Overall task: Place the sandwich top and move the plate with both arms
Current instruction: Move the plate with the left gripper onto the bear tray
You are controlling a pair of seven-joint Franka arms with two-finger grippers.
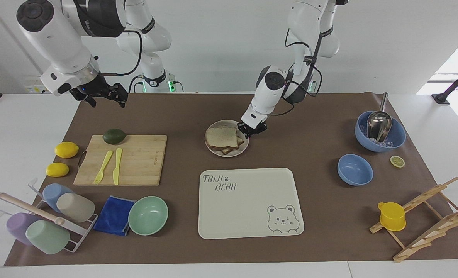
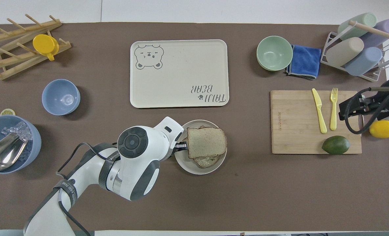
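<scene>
The sandwich top (image 1: 221, 136), a light brown bread slice, lies on a stack of other slices on the small round plate (image 1: 241, 151). It also shows in the overhead view (image 2: 206, 142), and so does the plate (image 2: 188, 165). My left gripper (image 1: 248, 132) is down at the plate's rim, on the side toward the left arm's end, and is shut on it. In the overhead view the left gripper (image 2: 180, 148) is mostly hidden under its own wrist. My right gripper (image 1: 106, 101) is open and empty. It waits in the air over the right arm's end of the table.
A cream bear-print tray (image 1: 248, 200) lies farther from the robots than the plate. A cutting board (image 1: 136, 158) with a yellow fork, a knife and an avocado (image 1: 114, 136) is toward the right arm's end. Two blue bowls (image 1: 355, 169) are toward the left arm's end.
</scene>
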